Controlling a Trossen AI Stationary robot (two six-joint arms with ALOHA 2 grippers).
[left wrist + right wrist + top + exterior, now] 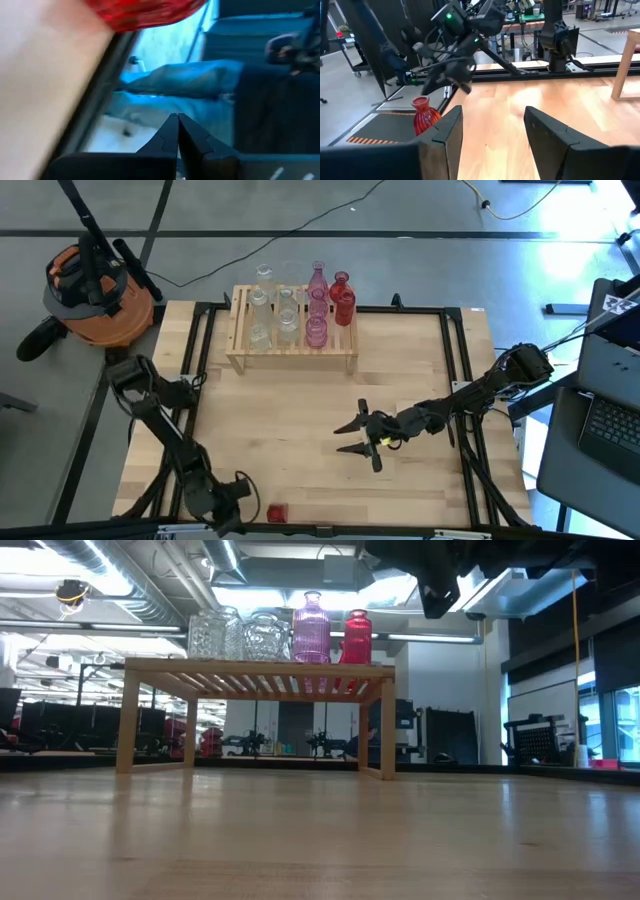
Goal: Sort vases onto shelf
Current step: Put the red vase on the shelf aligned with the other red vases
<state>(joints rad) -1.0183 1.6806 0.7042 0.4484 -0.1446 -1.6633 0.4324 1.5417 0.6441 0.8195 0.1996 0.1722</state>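
The vases are seen in two places: one red vase (277, 511) stands alone at the near edge of the tabletop (300, 440), while the others are gathered on the shelf (292, 352) at the far side. Just beside the lone red vase, at the near left corner, the left gripper (232, 498) is found with its fingers pressed fully together and nothing between them; in the left wrist view the red glass (145, 12) appears close ahead of the closed fingertips (176, 120), apart from them. Farther in, over the middle of the tabletop and to the right, the right gripper (358, 438) is held with its fingers parted about halfway, and nothing is gripped; in the right wrist view bare wood is seen between the two fingers (547, 130), and the red vase (424, 116) is shown standing upright beyond them, near the other arm. On the shelf, clear vases (265, 305) are set toward the left, pink vases (317, 305) next to them, and red ones (343, 302) at the right end. In the low view the same order is seen on the slatted top (260, 668), with the pink vase (311, 632) beside a red one (357, 638).
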